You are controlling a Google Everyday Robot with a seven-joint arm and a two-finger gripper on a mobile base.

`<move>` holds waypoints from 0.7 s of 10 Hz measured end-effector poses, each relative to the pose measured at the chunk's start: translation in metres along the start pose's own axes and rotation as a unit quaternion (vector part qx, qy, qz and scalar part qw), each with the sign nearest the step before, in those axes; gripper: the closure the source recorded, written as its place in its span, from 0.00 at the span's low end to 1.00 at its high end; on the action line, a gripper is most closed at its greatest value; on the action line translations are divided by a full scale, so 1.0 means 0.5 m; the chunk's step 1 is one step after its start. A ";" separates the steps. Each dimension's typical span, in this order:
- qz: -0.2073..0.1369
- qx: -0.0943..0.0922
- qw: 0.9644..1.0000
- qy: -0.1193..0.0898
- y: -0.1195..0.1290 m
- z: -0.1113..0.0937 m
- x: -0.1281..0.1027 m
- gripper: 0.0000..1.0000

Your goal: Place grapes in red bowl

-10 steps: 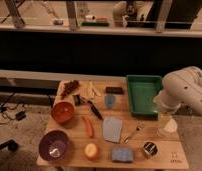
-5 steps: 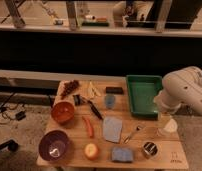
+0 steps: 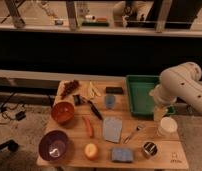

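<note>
The grapes [image 3: 70, 88], a dark red-purple cluster, lie at the far left corner of the wooden table [image 3: 139, 156]. The red bowl [image 3: 63, 112] stands just in front of them, apart from them, and looks empty. My white arm [image 3: 181, 89] reaches in from the right, over the table's right side. My gripper [image 3: 159, 114] hangs below it, by the front right corner of the green tray [image 3: 144, 92] and far from the grapes and the bowl.
A larger purple bowl [image 3: 54, 145] and an orange-yellow fruit [image 3: 91, 150] sit at the front left. In the middle are a red-orange carrot-like piece [image 3: 88, 126], a grey-blue cloth [image 3: 112, 129], a black tool [image 3: 94, 109] and a spoon [image 3: 133, 134]. A white cup [image 3: 167, 126], a metal can [image 3: 151, 149] and a blue sponge [image 3: 122, 155] stand at the front right.
</note>
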 end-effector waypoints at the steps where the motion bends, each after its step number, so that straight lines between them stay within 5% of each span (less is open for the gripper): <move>1: -0.008 0.005 1.000 -0.003 -0.009 0.001 -0.011 0.20; 7: -0.099 0.034 0.994 -0.039 -0.076 0.010 -0.173 0.20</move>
